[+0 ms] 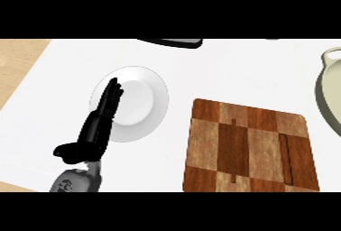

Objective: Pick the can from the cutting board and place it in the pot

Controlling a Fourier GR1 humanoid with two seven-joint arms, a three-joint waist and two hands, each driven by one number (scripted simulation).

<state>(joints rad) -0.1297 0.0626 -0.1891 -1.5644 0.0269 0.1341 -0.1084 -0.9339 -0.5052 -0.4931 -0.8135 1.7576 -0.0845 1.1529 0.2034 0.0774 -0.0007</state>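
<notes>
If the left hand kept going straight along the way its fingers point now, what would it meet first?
The left hand points up the view with straight fingers already over the white plate. Going on, it would cross the plate's far rim first, though its height above the plate is unclear.

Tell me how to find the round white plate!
Start at the wooden cutting board in the middle of the white counter. Look just to its left: the plate lies there, with the robot's black left hand stretched over its left edge. It is the only flat, round, white thing; the pot is cream and at the far right.
</notes>
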